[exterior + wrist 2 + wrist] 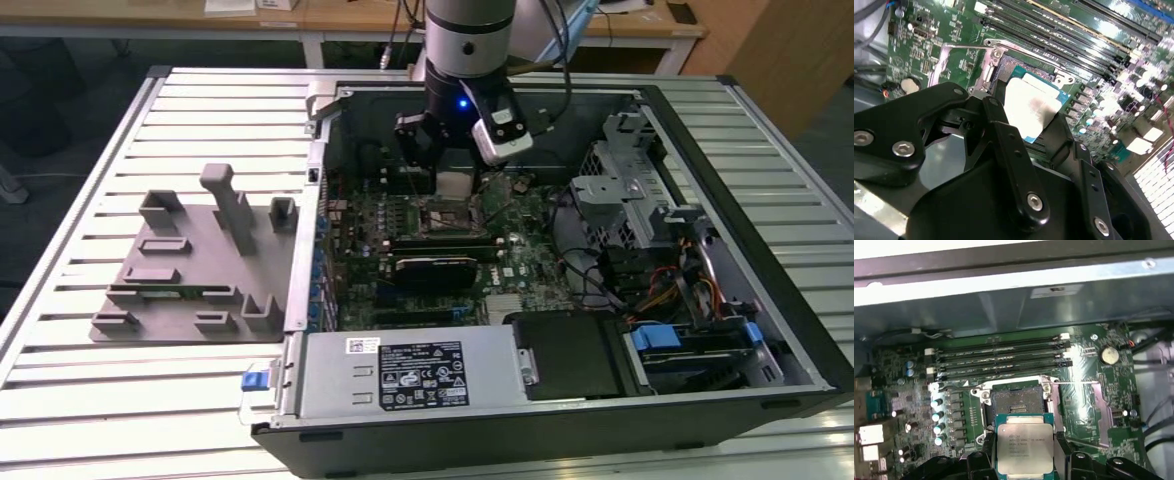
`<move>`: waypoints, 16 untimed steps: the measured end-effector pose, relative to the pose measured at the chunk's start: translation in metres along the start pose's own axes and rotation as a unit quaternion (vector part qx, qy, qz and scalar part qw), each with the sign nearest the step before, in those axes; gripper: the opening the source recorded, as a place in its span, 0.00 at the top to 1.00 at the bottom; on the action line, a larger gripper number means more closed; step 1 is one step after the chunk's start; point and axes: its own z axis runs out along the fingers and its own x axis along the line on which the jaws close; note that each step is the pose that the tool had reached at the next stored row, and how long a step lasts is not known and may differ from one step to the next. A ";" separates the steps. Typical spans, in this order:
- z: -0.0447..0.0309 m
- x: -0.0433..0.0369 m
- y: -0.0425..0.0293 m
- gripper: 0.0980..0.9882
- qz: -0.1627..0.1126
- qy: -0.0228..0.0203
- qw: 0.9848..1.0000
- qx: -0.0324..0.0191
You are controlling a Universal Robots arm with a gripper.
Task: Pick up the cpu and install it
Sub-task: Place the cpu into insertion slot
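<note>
Cpu sits seemingly level, lid up, clamped edgewise in the hand, above the socket.

The cpu between my fingers has a silver-grey top with fine dark print and a green rim. My gripper is matt black with silver screws. The motherboard is green, its memory slots black. The table is pale grey, ribbed in stripes.

Workshop: slatted bench, open computer case
</note>
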 end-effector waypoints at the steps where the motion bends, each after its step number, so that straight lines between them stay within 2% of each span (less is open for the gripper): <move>1: 0.0000 0.0000 0.0000 0.50 0.009 0.000 1.000 0.000; 5: 0.0000 0.0000 0.0000 0.50 0.043 -0.002 0.999 0.002; 9: 0.0000 0.0000 0.0000 0.50 0.075 -0.004 0.997 0.003; 13: 0.0000 0.0000 0.0000 0.50 0.106 -0.005 0.994 0.004; 16: 0.0001 0.0000 0.0000 0.50 0.129 -0.006 0.992 0.004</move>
